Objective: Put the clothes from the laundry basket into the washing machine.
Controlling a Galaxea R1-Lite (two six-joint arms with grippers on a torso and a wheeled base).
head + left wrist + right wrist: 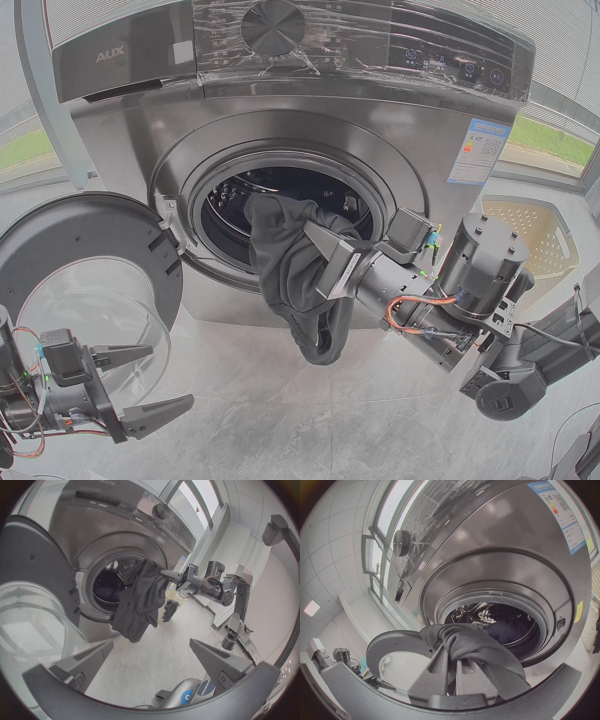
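Head view: your right gripper [319,240] is clenched on the black garment [284,262] at the washing machine [375,125] mouth. The left gripper [172,375] is spread, near left.

Left wrist view: another dark piece [170,609] hangs at the laundry basket [172,594], far right.

Right wrist view: dark clothes [509,630] lie in the drum, and a printed label [562,514] sits on the machine's front, upper right.

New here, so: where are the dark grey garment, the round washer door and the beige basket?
Dark grey garment [284,256]: head view, bunched middle.
Round dark washer door [94,228]: head view, upper frame.
Beige perforated plastic basket [540,240]: head view, bare wall.
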